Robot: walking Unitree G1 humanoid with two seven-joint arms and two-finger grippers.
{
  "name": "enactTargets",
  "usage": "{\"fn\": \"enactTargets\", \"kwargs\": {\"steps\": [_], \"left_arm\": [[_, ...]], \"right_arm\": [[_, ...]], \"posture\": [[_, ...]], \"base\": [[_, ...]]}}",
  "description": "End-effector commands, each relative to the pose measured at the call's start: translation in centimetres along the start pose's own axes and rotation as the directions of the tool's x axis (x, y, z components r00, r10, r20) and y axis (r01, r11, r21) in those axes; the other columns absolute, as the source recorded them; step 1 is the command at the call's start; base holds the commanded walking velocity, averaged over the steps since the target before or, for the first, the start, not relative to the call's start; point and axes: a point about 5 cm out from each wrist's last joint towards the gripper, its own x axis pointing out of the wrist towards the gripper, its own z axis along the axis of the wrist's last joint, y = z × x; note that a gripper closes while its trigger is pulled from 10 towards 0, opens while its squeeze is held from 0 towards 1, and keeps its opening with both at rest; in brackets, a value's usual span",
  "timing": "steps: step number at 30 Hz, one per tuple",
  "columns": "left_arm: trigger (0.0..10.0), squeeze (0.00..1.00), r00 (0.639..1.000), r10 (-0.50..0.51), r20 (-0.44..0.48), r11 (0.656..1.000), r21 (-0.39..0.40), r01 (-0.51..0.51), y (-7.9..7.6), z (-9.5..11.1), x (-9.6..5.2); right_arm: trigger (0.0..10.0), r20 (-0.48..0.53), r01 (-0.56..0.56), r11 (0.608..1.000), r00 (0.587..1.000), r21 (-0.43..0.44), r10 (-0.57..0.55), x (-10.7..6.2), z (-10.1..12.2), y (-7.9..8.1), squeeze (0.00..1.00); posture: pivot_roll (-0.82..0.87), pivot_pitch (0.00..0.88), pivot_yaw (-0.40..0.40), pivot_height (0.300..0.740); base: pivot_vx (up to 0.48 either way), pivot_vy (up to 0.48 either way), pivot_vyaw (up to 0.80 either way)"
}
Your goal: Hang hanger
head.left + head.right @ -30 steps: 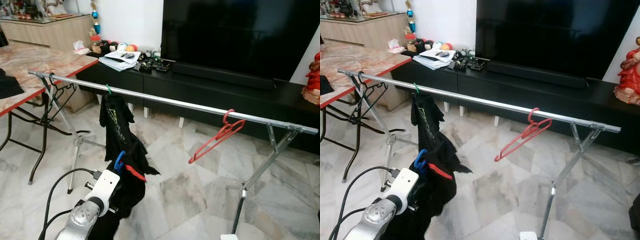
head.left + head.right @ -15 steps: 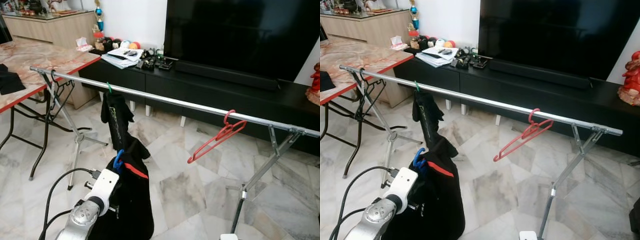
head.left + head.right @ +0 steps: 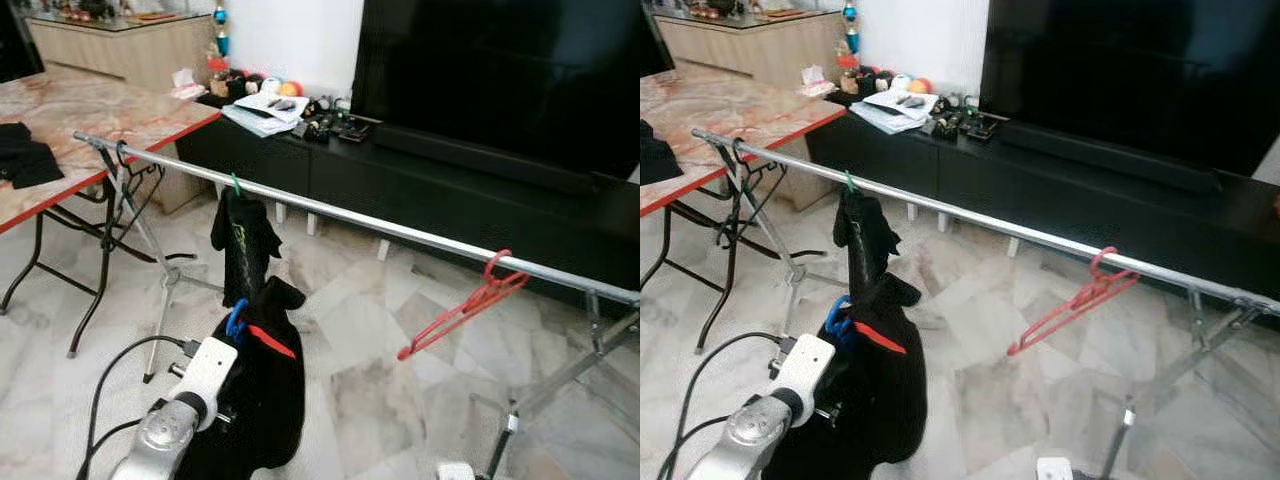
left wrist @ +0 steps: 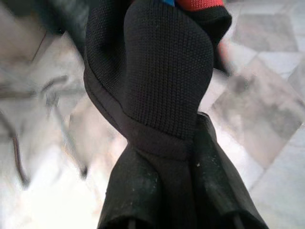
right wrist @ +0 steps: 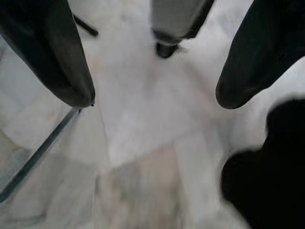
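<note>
Nearest, the left gripper (image 4: 181,214) is clamped on a black garment (image 3: 262,390) with a blue hanger (image 3: 237,322) at its collar, below the metal rail (image 3: 400,231). The right gripper (image 5: 155,95) hangs spread open above the marble floor (image 5: 143,157). Farther along the rail hangs a red hanger (image 3: 462,310).

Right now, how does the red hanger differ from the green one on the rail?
The red hanger is bare and hangs tilted near the rail's right end; the green hanger carries a black garment and sits toward the left. The red hanger's whole frame shows, while only the green hanger's hook shows above the cloth. Both hook over the same rail. The left gripper grips a second black garment on a blue hanger below it.
</note>
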Motion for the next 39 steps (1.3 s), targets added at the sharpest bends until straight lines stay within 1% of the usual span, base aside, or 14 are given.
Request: {"fn": "enactTargets", "kwargs": {"steps": [1, 6, 9, 17, 18, 19, 21, 22, 24, 28, 30, 33, 39], "left_arm": [[10.0, 0.0, 0.996, -0.041, 0.079, 0.999, -0.018, 0.042, -1.3, 2.0, 0.5], [10.0, 0.0, 0.995, -0.066, 0.077, 0.998, -0.014, 0.067, -1.6, 1.9, 0.4], [10.0, 0.0, 0.994, -0.073, 0.077, 0.997, -0.001, 0.073, -1.7, 1.9, 0.4], [10.0, 0.0, 0.993, -0.092, 0.079, 0.996, 0.001, 0.092, -1.8, 2.0, 0.4], [10.0, 0.0, 0.988, -0.127, 0.086, 0.992, 0.008, 0.127, -2.2, 2.0, 0.3], [10.0, 0.0, 0.988, -0.127, 0.086, 0.992, 0.008, 0.127, -2.2, 2.0, 0.3], [10.0, 0.0, 0.966, -0.243, 0.087, 0.97, 0.043, 0.24, -3.0, 1.9, -0.1], [10.0, 0.0, 0.957, -0.274, 0.09, 0.961, 0.052, 0.27, -3.3, 2.0, -0.3], [10.0, 0.0, 0.956, -0.276, 0.096, 0.961, 0.052, 0.272, -3.2, 2.1, -0.3], [10.0, 0.0, 0.962, -0.242, 0.13, 0.97, 0.057, 0.236, -2.7, 2.9, 0.1], [10.0, 0.0, 0.96, -0.249, 0.127, 0.963, 0.133, 0.233, -2.6, 3.4, 0.6], [10.0, 0.0, 0.957, -0.253, 0.139, 0.962, 0.143, 0.233, -2.5, 3.8, 0.8], [10.0, 0.0, 0.955, -0.226, 0.191, 0.968, 0.154, 0.198, -1.6, 5.5, 1.5]], "right_arm": [[10.0, -0.042, 0.042, 0.999, 0.998, -0.004, -0.042, -0.3, -1.3, -1.4, 0.0], [10.0, -0.041, 0.049, 0.999, 0.998, -0.008, -0.05, -0.3, -1.3, -1.5, 0.0], [10.0, -0.041, 0.049, 0.999, 0.998, -0.009, -0.05, -0.3, -1.3, -1.5, 0.0], [10.0, -0.04, 0.048, 0.999, 0.998, -0.012, -0.049, -0.3, -1.2, -1.5, 0.0], [10.0, -0.04, 0.048, 0.999, 0.998, -0.013, -0.049, -0.3, -1.2, -1.5, 0.0], [10.0, -0.04, 0.048, 0.999, 0.998, -0.013, -0.049, -0.3, -1.2, -1.5, 0.0], [10.0, -0.04, 0.049, 0.999, 0.998, -0.015, -0.05, -0.3, -1.2, -1.5, 0.0], [10.0, -0.04, 0.05, 0.999, 0.998, -0.015, -0.05, -0.3, -1.2, -1.5, 0.0], [10.0, -0.04, 0.05, 0.999, 0.998, -0.016, -0.051, -0.3, -1.2, -1.5, 0.0], [10.0, -0.04, 0.05, 0.999, 0.998, -0.019, -0.051, -0.3, -1.2, -1.5, 0.0], [10.0, -0.04, 0.05, 0.998, 0.998, -0.024, -0.051, -0.3, -1.2, -1.5, 0.0], [10.0, -0.04, 0.051, 0.998, 0.998, -0.023, -0.052, -0.3, -1.2, -1.5, 0.0], [10.0, -0.04, 0.052, 0.998, 0.998, -0.023, -0.053, -0.3, -1.2, -1.5, 0.0]], "posture": [[0.16, 0.0, -0.053, 0.74], [0.16, 0.0, -0.055, 0.74], [0.16, 0.0, -0.055, 0.74], [0.16, 0.0, -0.057, 0.74], [0.16, 0.0, -0.057, 0.74], [0.16, 0.0, -0.057, 0.74], [0.16, 0.0, -0.058, 0.74], [0.16, 0.0, -0.058, 0.74], [0.16, 0.0, -0.059, 0.74], [0.16, 0.0, -0.06, 0.74], [0.16, 0.0, -0.06, 0.74], [0.16, 0.0, -0.059, 0.74], [0.16, 0.0, -0.059, 0.74]], "base": [[0.401, 0.0, 0.0], [0.407, 0.0, 0.0], [0.415, 0.0, 0.0], [0.413, 0.0, 0.0], [0.262, 0.0, 0.0], [0.262, 0.0, 0.0], [0.0, 0.0, 0.0], [0.0, 0.0, 0.0], [0.0, 0.0, 0.0], [0.0, 0.0, 0.0], [0.0, 0.0, 0.0], [0.0, 0.0, 0.0], [0.0, 0.0, 0.0]]}}
